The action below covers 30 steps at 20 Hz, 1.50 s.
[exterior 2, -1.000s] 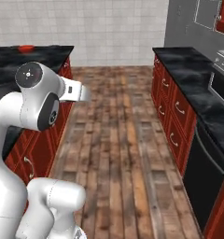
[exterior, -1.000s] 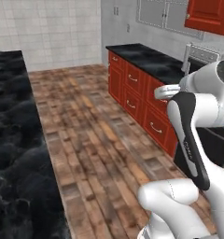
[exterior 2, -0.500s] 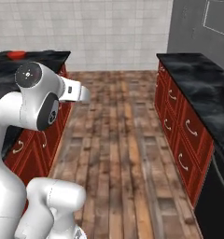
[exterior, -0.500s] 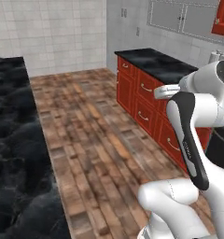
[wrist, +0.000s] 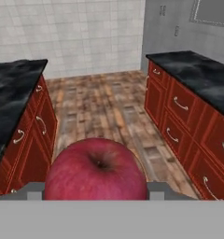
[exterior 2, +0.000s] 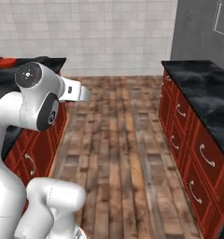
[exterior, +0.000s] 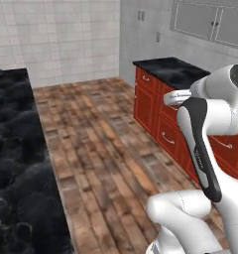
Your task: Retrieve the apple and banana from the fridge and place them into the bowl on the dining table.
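Note:
A red apple sits low in the hand view, stem dimple facing up, with my gripper shut on it. The finger tips are hidden behind the fruit. The dining table with its black veined top runs along the left of the left base view, and its far end and red base show in the right base view. The red bowl rests on that top at the far left. The table's edge lies to the left of the apple. The banana and the fridge are out of view.
A red wall counter with a black top and drawer handles lines the right side. Wood plank floor forms an aisle between it and the table. A tiled wall closes the far end, with grey upper cabinets at the right.
The whole scene has shifted in both base views, so the base has moved; the right counter sits differently in frame. The arm's pose is unchanged.

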Motion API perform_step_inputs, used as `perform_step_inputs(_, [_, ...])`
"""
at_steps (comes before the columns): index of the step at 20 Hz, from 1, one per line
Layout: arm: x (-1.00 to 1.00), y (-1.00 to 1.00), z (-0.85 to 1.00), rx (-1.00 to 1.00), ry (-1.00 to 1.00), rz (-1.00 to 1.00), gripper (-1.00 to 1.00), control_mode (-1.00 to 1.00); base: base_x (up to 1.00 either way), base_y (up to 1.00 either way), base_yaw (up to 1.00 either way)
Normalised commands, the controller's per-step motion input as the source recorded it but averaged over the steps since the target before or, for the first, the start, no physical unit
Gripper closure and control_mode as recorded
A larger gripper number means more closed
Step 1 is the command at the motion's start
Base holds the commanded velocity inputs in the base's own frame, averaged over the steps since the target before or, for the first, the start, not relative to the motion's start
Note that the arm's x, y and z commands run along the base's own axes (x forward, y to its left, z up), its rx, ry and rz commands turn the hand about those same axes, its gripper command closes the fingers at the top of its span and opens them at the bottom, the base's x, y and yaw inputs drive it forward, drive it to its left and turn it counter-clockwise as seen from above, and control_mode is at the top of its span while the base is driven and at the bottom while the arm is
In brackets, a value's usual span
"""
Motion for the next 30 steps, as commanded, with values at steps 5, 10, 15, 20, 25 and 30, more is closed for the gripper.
perform_step_inputs(5, [0.00, 0.00, 0.00, 0.00, 0.00, 0.00, 1.00, 1.00, 1.00, 0.00, 0.15])
perform_step_inputs(10, [0.00, 0.00, 0.00, 0.00, 0.00, 0.00, 1.00, 1.00, 1.00, 0.02, 0.06])
perform_step_inputs(15, [0.00, 0.00, 0.00, 0.00, 0.00, 0.00, 1.00, 1.00, 1.00, 0.00, 0.00])
perform_step_inputs(20, [0.00, 0.00, 0.00, 0.00, 0.00, 0.00, 1.00, 1.00, 1.00, 0.00, 0.01])
perform_step_inputs(25, [0.00, 0.00, 0.00, 0.00, 0.00, 0.00, 1.00, 1.00, 1.00, -0.12, 0.00])
perform_step_inputs(30, [0.00, 0.00, 0.00, 0.00, 0.00, 0.00, 1.00, 1.00, 1.00, -0.32, 0.00])
